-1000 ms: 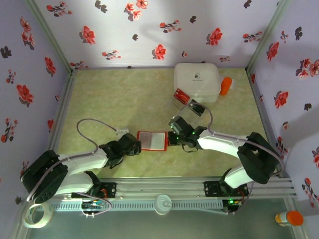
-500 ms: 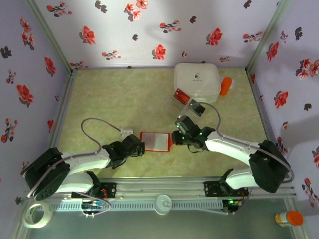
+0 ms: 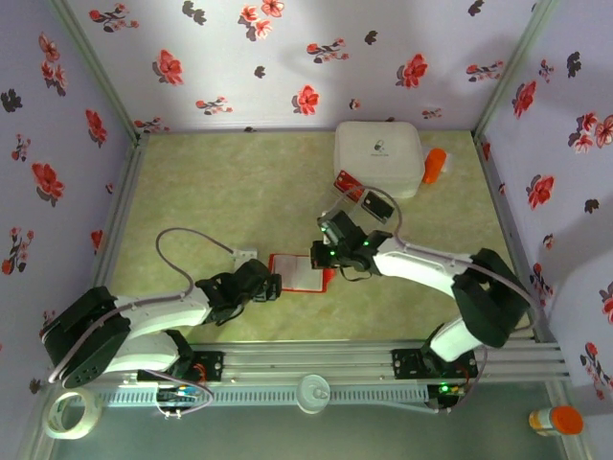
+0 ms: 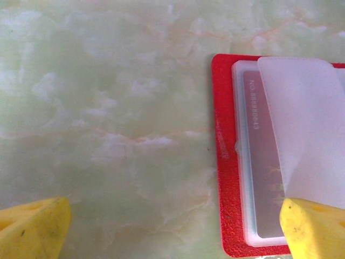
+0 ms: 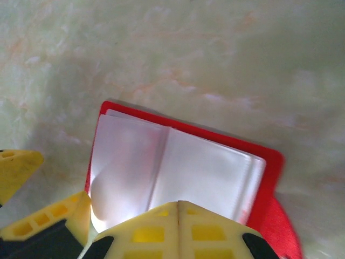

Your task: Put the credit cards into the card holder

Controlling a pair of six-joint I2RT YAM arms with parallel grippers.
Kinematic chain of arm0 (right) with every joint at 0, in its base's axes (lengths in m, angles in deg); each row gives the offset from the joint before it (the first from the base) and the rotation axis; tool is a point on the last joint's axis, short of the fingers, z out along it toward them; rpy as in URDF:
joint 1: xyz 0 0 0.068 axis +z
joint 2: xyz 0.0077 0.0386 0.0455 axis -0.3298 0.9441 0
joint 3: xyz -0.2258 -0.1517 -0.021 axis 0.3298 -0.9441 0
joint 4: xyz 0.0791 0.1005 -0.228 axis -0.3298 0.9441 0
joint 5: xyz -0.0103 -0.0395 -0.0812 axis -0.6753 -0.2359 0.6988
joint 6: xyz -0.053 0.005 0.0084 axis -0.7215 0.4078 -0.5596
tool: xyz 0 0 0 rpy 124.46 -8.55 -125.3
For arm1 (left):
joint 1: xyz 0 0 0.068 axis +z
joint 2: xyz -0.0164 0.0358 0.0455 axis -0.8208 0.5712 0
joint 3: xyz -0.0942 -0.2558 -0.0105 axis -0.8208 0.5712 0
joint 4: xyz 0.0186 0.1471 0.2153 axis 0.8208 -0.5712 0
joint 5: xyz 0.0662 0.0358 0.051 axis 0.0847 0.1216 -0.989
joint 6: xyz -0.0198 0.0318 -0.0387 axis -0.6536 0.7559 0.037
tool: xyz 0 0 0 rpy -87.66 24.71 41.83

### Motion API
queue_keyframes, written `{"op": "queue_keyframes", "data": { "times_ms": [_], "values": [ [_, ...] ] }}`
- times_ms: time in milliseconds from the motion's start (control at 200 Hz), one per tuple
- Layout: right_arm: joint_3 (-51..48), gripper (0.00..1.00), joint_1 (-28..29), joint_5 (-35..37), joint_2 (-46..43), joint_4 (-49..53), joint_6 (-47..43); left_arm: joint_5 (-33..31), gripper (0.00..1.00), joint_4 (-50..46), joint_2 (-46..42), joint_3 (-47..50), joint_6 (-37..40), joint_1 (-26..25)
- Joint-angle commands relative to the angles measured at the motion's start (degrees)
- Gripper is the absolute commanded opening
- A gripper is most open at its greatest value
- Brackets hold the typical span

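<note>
From overhead I see the card holder [image 3: 299, 272] lying open on the worktop [image 3: 220, 192], about midway between the two arms and nearer the front edge than the back wall. The left pincer [image 3: 271, 286] is at its left edge and the right pincer [image 3: 328, 259] at its right edge.

Through the left wrist camera, the left pincer [image 4: 172, 231] stands wide open with nothing in it. One yellow fingertip [image 4: 32, 229] sits over bare worktop and the other over the near corner of the holder [image 4: 225, 162]. Inside the holder's clear pocket I can make out a card [image 4: 264, 167] with a printed number along its edge, and a frosted leaf [image 4: 307, 118] curls up over it.

Through the right wrist camera, the right pincer [image 5: 178, 208] is closed, its tips pressed together over the near edge of the holder's clear leaves [image 5: 199, 172]. I cannot tell whether a leaf is caught between them or whether they touch the holder at all.

Towards the back right stands a white box [image 3: 378, 158], and a red card [image 3: 347, 184] lies just in front of it, well apart from the holder.
</note>
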Motion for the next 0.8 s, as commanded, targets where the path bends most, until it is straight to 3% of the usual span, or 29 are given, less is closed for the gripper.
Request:
{"op": "queue_keyframes", "data": {
  "times_ms": [0, 330, 795],
  "values": [
    [3.36, 0.0, 1.77, -2.57, 4.2, -3.29, 0.78, -0.78, 1.0, -0.18, -1.23, 0.31, -0.92, -0.43],
    [8.44, 0.0, 3.98, -3.63, 15.17, -5.33, 1.41, -1.97, 1.0, -2.75, -4.14, 0.04, -0.48, -0.43],
    [10.14, 0.0, 3.96, -4.72, 20.12, -7.02, 3.01, -3.01, 1.0, -3.94, -5.86, -0.47, 0.79, 0.01]
  ]
}}
